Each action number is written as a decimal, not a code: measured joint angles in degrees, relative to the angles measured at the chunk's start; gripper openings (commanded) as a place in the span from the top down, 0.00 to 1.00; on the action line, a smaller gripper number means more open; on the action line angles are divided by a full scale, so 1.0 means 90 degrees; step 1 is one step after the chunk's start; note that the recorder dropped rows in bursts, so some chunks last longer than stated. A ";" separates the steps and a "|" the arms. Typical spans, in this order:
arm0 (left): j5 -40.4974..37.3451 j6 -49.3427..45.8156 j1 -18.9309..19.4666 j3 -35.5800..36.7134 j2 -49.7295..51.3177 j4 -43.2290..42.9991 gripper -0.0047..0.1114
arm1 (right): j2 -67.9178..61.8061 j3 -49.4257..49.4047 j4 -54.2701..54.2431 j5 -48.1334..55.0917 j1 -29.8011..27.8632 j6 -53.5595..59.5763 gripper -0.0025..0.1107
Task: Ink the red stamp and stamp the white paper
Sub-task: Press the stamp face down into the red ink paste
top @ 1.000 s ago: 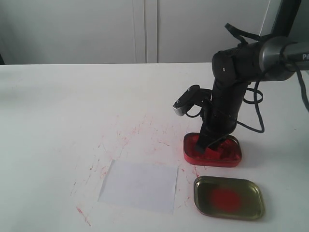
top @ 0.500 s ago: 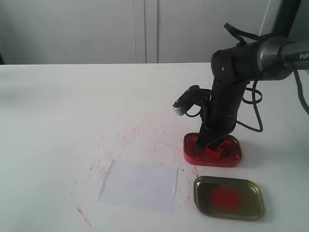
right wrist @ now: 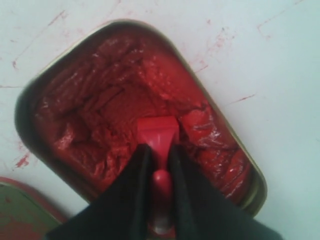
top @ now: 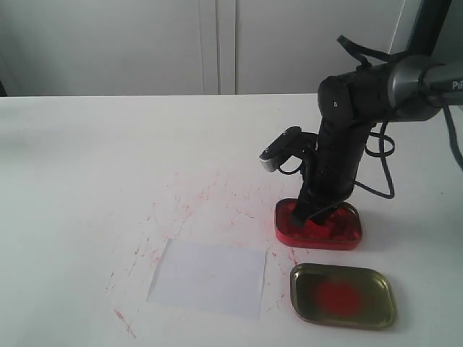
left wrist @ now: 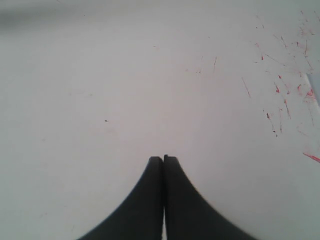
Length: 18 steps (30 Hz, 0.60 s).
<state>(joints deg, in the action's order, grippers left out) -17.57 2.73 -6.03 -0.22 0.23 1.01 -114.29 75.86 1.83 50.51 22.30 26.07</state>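
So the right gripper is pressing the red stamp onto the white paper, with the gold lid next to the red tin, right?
Not onto the white paper. The right gripper presses the red stamp into the red tin of paste, as the right wrist view shows. The gold lid does lie next to the tin.

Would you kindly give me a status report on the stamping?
Right claw shut on the red stamp, base down in the red paste tin. Left claw shut, holding nothing. White paper unmarked; gold lid beside it, apart.
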 measured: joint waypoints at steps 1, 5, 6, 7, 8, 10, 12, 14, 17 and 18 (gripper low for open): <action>0.0000 0.0000 0.0000 0.0000 0.0000 0.0000 0.96 | 0.0055 -0.0041 -0.0010 -0.0052 0.0000 -0.0022 0.98; 0.0000 0.0000 0.0000 0.0000 0.0000 0.0000 0.96 | 0.0370 -0.0117 -0.0072 -0.0071 0.0000 -0.0163 0.98; 0.0000 0.0000 0.0000 0.0000 0.0000 0.0000 0.96 | 0.0441 -0.0117 -0.0088 -0.0122 0.0000 -0.0197 0.98; 0.0000 0.0000 0.0000 0.0000 0.0000 0.0000 0.96 | 0.0555 -0.0117 -0.0088 -0.0205 0.0000 -0.0281 0.98; 0.0000 0.0000 0.0000 0.0000 0.0000 0.0000 0.96 | 0.0592 -0.0117 -0.0094 -0.0244 0.0000 -0.0315 0.98; 0.0000 0.0000 0.0000 0.0000 0.0000 0.0000 0.96 | 0.0677 -0.0117 -0.0119 -0.0340 0.0000 -0.0404 0.98; 0.0000 0.0000 0.0000 0.0000 0.0000 0.0000 0.96 | 0.0718 -0.0117 -0.0203 -0.0371 0.0000 -0.0446 0.98; 0.0000 0.0000 0.0000 0.0000 0.0000 0.0000 0.96 | 0.0732 -0.0117 -0.0281 -0.0371 0.0000 -0.0446 0.98; 0.0000 0.0000 0.0000 0.0000 0.0000 0.0000 0.96 | 0.0732 -0.0117 -0.0500 -0.0379 0.0000 -0.0459 0.98; 0.0000 0.0000 0.0000 0.0000 0.0000 0.0000 0.96 | 0.0732 -0.0117 -0.0573 -0.0387 0.0000 -0.0459 0.98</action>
<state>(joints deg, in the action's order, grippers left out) -17.57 2.73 -6.03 -0.22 0.23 1.01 -107.70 74.80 -3.33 47.03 22.30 21.95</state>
